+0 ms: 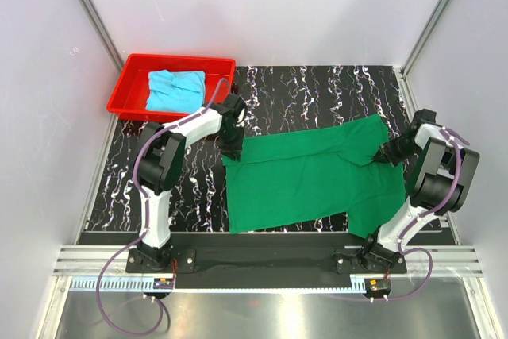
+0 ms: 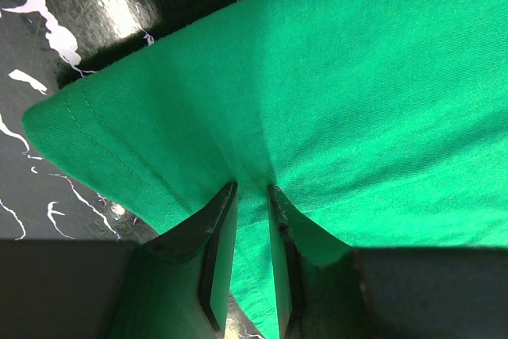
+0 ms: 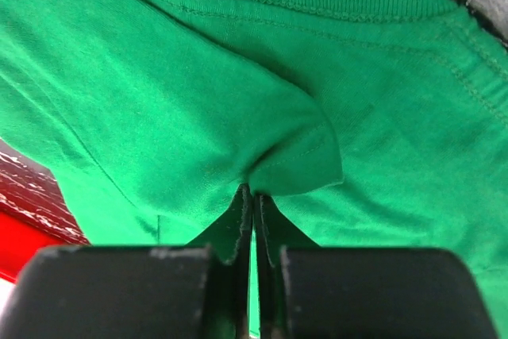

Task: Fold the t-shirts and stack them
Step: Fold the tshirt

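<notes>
Top external view has the dark green t-shirt [image 1: 309, 176] partly folded on the black marbled table [image 1: 317, 89], center-right. Left gripper [image 1: 232, 147] is slightly open over its far-left corner, and right gripper [image 1: 384, 155] is clamped tight on cloth at its right edge. Light cyan-blue t-shirt [image 1: 175, 89] sits bunched up in the red tray [image 1: 127, 89], far left.

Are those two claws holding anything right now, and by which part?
Only the right one grips the green t-shirt: the left gripper is slightly open over cloth by a hem corner, and the right gripper pinches a fold near the neckline.
</notes>
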Motion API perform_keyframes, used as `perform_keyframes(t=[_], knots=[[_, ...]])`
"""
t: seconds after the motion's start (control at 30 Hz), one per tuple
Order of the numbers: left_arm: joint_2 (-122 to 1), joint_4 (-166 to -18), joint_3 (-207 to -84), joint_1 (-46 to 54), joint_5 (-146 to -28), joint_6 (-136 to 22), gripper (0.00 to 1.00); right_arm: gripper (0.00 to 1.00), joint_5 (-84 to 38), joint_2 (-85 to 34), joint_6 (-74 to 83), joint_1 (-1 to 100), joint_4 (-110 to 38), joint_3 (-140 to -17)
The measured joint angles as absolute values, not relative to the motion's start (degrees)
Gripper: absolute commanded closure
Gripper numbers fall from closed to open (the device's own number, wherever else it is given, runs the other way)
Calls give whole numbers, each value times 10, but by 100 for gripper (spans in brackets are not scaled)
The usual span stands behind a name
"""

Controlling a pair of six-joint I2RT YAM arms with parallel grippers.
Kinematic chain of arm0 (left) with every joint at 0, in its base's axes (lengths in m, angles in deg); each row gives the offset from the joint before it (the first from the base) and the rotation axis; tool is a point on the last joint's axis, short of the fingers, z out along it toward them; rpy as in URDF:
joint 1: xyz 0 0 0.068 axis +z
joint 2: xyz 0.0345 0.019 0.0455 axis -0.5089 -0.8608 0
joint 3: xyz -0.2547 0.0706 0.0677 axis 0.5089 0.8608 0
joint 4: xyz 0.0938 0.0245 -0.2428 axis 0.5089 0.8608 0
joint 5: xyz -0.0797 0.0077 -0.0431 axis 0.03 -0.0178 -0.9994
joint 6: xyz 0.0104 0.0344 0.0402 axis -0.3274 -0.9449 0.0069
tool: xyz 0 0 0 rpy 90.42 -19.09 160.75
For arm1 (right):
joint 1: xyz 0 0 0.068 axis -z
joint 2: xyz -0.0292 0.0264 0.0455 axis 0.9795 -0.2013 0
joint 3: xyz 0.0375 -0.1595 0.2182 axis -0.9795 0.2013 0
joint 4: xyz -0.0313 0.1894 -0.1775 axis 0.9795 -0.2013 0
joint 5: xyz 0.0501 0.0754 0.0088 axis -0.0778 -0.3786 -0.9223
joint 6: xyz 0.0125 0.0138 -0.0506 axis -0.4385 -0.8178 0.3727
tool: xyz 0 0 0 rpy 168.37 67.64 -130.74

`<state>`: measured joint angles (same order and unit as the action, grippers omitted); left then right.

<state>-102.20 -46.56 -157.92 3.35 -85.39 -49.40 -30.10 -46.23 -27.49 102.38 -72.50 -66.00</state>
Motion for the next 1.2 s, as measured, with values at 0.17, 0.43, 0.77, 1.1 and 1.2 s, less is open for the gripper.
perform_keyframes(t=[0.17, 0.43, 0.77, 1.1, 1.2], knots=[[-1022, -466, -1579, 35, -855, -494, 73, 100, -301, -462, -287, 1024, -754, -675], [-1022, -466, -1579, 36, -857, -494, 73, 100, -299, -431, -359, 1024, -817, -679], [-1022, -466, -1579, 38, -861, -494, 73, 100, -298, -385, -452, 1024, -853, -657], [-1022, -466, -1579, 38, -863, -494, 73, 100, -275, -360, -486, 1024, -879, -641], [-1022, -466, -1579, 38, -863, -494, 73, 100, -267, -358, -490, 1024, -879, -633]])
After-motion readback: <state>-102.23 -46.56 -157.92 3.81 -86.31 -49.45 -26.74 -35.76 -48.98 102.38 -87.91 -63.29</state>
